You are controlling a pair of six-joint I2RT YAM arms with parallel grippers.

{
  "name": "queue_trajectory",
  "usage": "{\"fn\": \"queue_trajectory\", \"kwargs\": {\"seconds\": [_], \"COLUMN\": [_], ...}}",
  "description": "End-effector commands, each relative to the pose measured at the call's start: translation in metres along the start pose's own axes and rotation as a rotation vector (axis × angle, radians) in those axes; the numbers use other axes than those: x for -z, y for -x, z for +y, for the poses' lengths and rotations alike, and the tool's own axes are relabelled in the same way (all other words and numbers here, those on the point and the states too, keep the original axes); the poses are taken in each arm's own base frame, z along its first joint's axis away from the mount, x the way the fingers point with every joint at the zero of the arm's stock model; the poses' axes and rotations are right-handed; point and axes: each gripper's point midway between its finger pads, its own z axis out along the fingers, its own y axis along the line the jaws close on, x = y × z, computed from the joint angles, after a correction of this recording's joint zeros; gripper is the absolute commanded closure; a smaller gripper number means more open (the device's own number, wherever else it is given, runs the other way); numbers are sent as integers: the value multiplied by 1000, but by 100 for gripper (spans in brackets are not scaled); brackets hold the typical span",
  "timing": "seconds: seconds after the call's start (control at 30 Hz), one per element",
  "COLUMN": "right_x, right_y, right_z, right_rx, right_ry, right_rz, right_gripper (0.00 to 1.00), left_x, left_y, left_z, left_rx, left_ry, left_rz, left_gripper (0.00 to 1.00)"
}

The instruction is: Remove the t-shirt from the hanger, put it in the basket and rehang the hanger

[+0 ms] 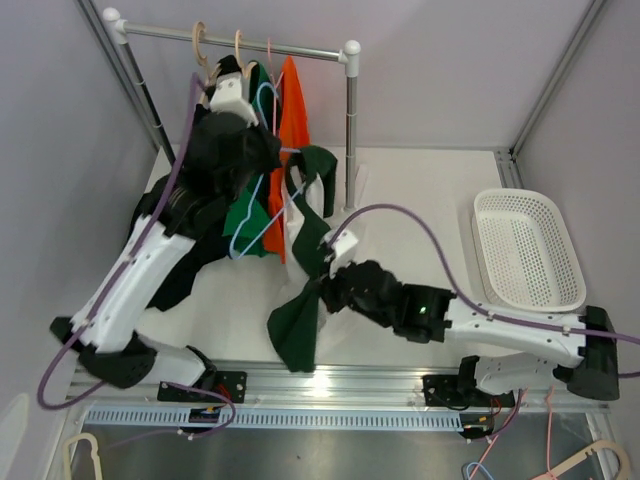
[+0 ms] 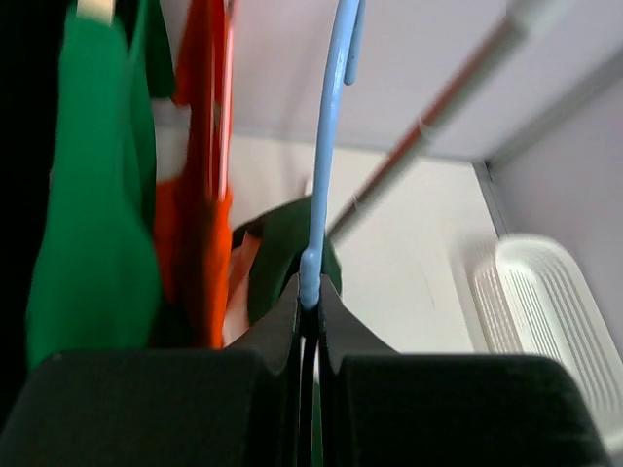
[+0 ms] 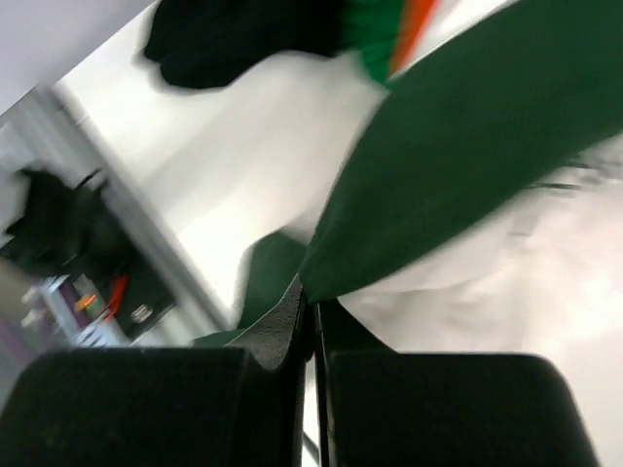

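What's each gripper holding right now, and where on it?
Left gripper is shut on the blue hanger, pinching its thin rod. Right gripper is shut on the dark green t-shirt, pinching a fold at its edge.

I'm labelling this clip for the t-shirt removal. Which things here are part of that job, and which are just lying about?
In the job: dark green t-shirt; blue hanger; left gripper, shut on the hanger; right gripper, shut on the t-shirt.

Lying about: orange garment; bright green garment; white basket; rack rail.
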Motion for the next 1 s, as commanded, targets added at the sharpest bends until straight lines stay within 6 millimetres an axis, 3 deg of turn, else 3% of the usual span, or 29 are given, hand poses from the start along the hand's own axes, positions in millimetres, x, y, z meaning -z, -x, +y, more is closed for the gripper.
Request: {"fn": "queue_trajectory", "kwargs": {"seconds": [0.0, 0.03, 0.07, 0.17, 0.2, 0.3, 0.43, 0.47, 0.57, 0.6, 0.63, 0.67, 0.73, 0.77, 0.8, 0.83, 0.87, 0.9, 0.97], "right_x": [42, 53, 71, 105, 122, 146, 203, 230, 268, 268, 280, 315, 342, 348, 379, 389, 392, 414, 419], "right_y": [79, 90, 106, 141, 160, 195, 274, 301, 346, 357, 371, 394, 414, 421, 435, 440, 442, 447, 449], "right_z": [-41, -57, -74, -120, -128, -151, -165, -172, -199, -221, -227, -224, -232, -252, -248, -254, -280, -276, -289], "right_rx": [-104, -114, -138, -165, -177, -152, -88, -55, -9, 29, 45, 45, 77, 95, 99, 92, 94, 87, 77], "right_ry": [-133, -201, -250, -399, -418, -487, -586, -659, -829, -919, -955, -983, -1050, -1128, -1160, -1194, -1279, -1304, -1327], "right_rz": [-190, -230, -284, -375, -419, -498, -787, -917, -1039, -1027, -1054, -1143, -1209, -1208, -1256, -1268, -1247, -1272, -1264], "right_gripper": [100, 100, 100, 100, 100, 100, 100, 100, 100, 100, 100, 100, 100, 100, 100, 100, 100, 100, 100], "left_x": [67, 101, 105, 142, 149, 169, 164, 157, 144, 136, 133, 130, 124, 121, 119, 114, 109, 110, 96], "left_y": [-7, 19, 5, 8, 9, 16, 14, 10, 3, -3, -4, -3, -1, -1, 2, 3, 3, 12, 9], "left_z": [-11, -8, -4, 8, 10, 16, 21, 17, 4, 0, -2, -3, -2, -2, -3, -3, -4, -6, -9], "left_rx": [74, 108, 88, 93, 92, 99, 111, 106, 104, 102, 102, 101, 96, 91, 91, 79, 71, 72, 52], "left_ry": [-242, -310, -332, -378, -382, -398, -375, -374, -395, -395, -394, -394, -381, -375, -373, -357, -350, -350, -329], "left_rz": [14, -83, -67, -92, -90, -105, -124, -102, -53, -27, -24, -28, -48, -53, -69, -72, -68, -84, -72], "left_gripper": [99, 99, 99, 99, 99, 99, 99, 99, 99, 99, 99, 99, 99, 99, 99, 99, 99, 99, 99]}}
